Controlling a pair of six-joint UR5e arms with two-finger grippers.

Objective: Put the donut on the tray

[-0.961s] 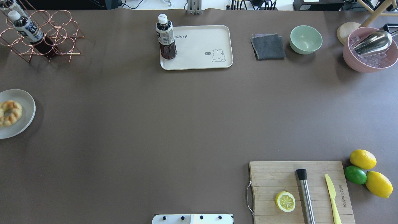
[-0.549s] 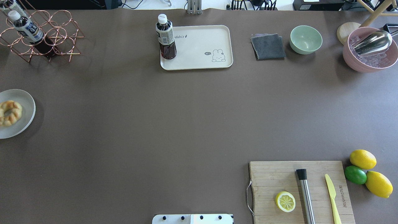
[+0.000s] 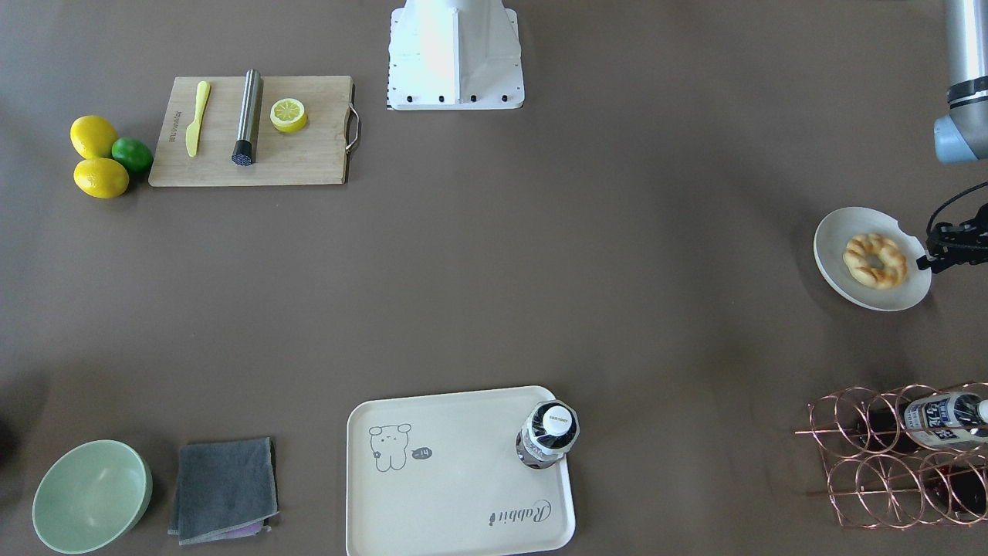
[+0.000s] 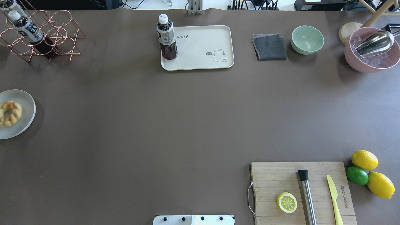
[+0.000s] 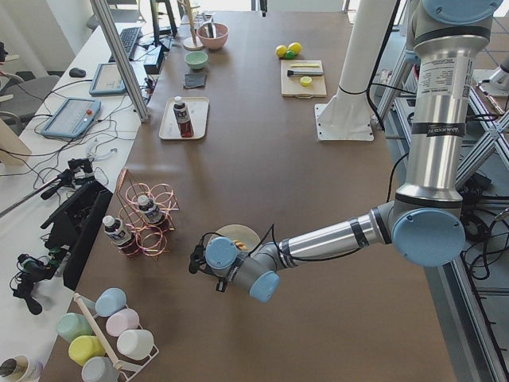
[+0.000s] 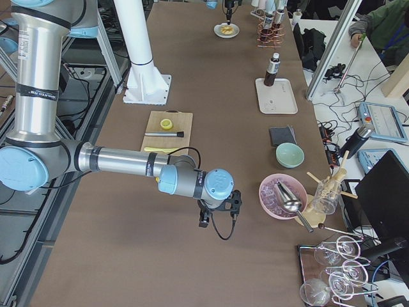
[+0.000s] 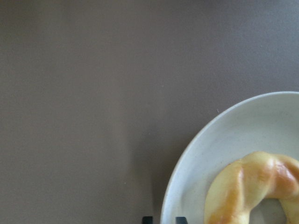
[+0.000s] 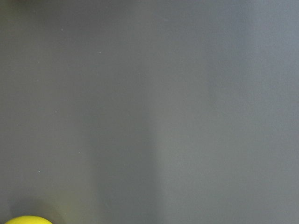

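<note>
Beside the plate (image 3: 834,239) on the robot's far left — donut (image 3: 874,261) on it, tray (image 3: 463,463) well apart — the left gripper (image 3: 930,261), partly open, whether closing or not impossible to tell, could clip the rim and skid the plate if it descends off-centre.

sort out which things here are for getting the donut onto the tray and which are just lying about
For the job: donut, the plate under it, tray.

Just lying about: bottle standing on the tray, cutting board, lemon half, knife, metal rod, two lemons, lime, cloth, green bowl, pink bowl.
</note>
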